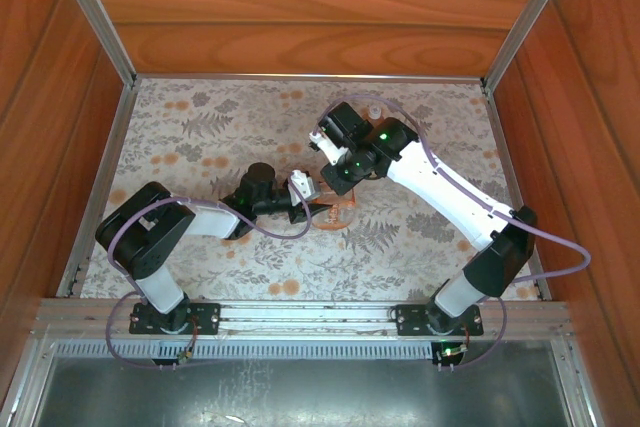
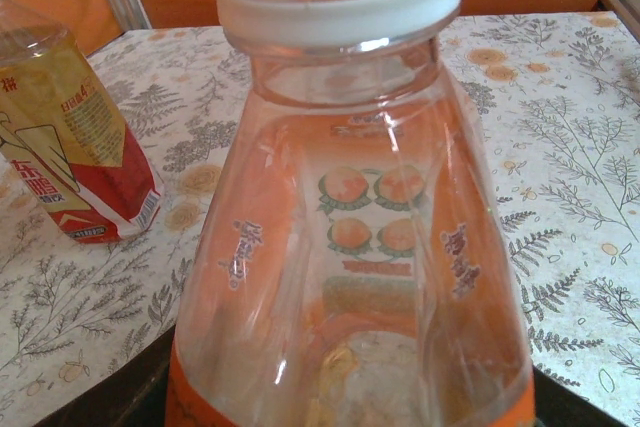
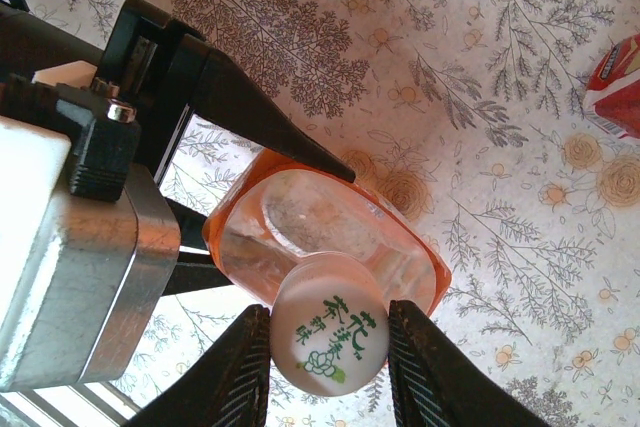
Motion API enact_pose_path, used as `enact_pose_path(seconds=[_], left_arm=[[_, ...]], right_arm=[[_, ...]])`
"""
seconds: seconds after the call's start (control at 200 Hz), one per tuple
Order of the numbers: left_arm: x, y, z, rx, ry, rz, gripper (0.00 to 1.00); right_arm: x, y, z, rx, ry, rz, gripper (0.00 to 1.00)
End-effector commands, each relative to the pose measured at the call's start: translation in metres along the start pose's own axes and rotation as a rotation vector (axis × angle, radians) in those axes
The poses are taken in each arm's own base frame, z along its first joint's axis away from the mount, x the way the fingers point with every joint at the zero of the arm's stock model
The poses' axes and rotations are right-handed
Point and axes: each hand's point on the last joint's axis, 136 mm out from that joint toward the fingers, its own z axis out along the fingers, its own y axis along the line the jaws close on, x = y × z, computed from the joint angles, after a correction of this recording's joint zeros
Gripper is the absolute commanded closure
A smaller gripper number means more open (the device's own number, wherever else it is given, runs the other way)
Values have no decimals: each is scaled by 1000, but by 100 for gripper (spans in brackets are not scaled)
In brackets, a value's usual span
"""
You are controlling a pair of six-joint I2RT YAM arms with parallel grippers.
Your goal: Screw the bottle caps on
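Two grips: left fingers [image 3: 262, 117] clamp the wide bottle [image 3: 300, 215] steady so right fingers [image 3: 242, 375] can twist the cap [image 3: 330, 339] pinched between them.

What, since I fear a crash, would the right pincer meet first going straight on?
The white cap, flanked by the right pincer; just beyond, probably the squarish bottle.

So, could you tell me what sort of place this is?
Probably a lab test booth, not a home: wood-panel walls and aluminium posts box in a floral-covered table, with a metal mounting rail along its near edge.
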Motion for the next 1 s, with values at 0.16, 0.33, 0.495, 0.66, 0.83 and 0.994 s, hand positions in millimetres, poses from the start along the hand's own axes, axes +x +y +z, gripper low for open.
enact_pose_path(seconds=[0.16, 0.33, 0.495, 0.66, 0.83, 0.994], left_arm=[[74, -20, -4, 45, 233, -151, 46], [73, -20, -4, 46, 232, -154, 46], [74, -20, -4, 47, 234, -156, 46], [74, -20, -4, 48, 236, -158, 46], [74, -20, -5, 48, 238, -158, 46], [74, -20, -5, 50, 238, -157, 46]], right_arm=[[4, -1, 6, -2, -33, 3, 67], [7, -2, 8, 1, -28, 4, 65], [3, -1, 3, -3, -47, 7, 61], [-1, -2, -2, 2, -67, 7, 54], [-1, -3, -8, 3, -85, 16, 33], [-10, 2, -25, -37, -189, 48, 28]])
